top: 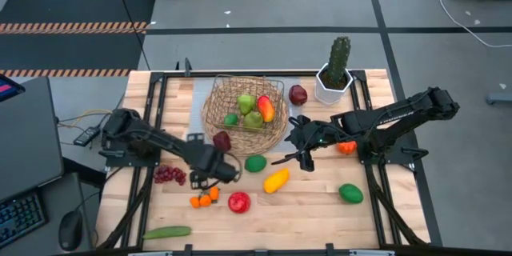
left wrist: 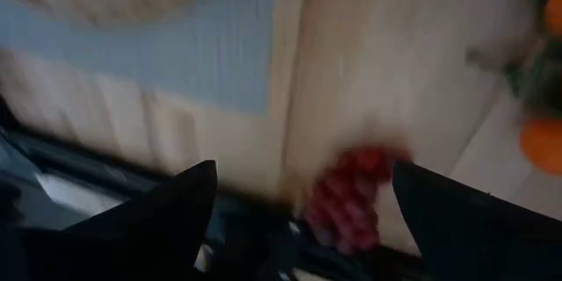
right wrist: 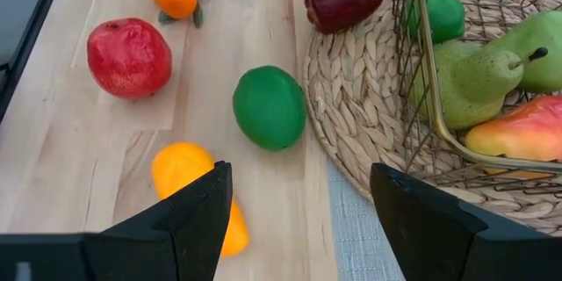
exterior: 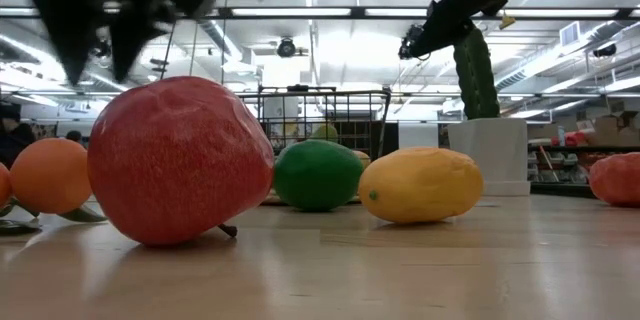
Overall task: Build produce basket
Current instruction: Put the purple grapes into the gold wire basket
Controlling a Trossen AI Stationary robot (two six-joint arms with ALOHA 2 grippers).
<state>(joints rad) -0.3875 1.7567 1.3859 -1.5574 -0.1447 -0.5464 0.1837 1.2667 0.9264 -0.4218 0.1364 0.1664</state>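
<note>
**Caller:** While both arms hang over the table, the left gripper point(top: 214, 168) moves well above the wood, left of centre, its fingers point(left wrist: 167, 219) spread wide with nothing between them. Past those fingers, in the wrist view, lies a blurry red bunch, the grapes point(left wrist: 351, 198).

**Analyst:** And from above those grapes point(top: 169, 175) lie on the wood just to the left of that gripper, with the small oranges point(top: 203, 198) and the red pomegranate point(top: 238, 202) in front of it.

**Caller:** Across the table, the right gripper point(top: 298, 154) hovers just right of the basket point(top: 216, 120). Its jaws stand apart and hold nothing; bare table shows between them.

**Analyst:** Its wrist camera looks down on a green lime point(right wrist: 269, 106) and a yellow-orange fruit point(right wrist: 189, 184), which lies partly under one finger.

**Caller:** The basket sits at the back centre, on a pale blue mat point(top: 186, 100). Inside the wire frame are green pears point(right wrist: 470, 75), a small green fruit point(right wrist: 436, 15) and a red-yellow mango point(right wrist: 522, 136).

**Analyst:** A dark red fruit point(top: 222, 139) rests against the woven rim at the front. Another dark red one point(top: 298, 94) lies between the basket and the white cactus pot point(top: 330, 88).

**Caller:** Still out on the wood: a green avocado point(top: 350, 193) at the right, an orange piece point(top: 346, 147) under the right arm, and a cucumber point(top: 166, 232) at the front-left corner.
</note>
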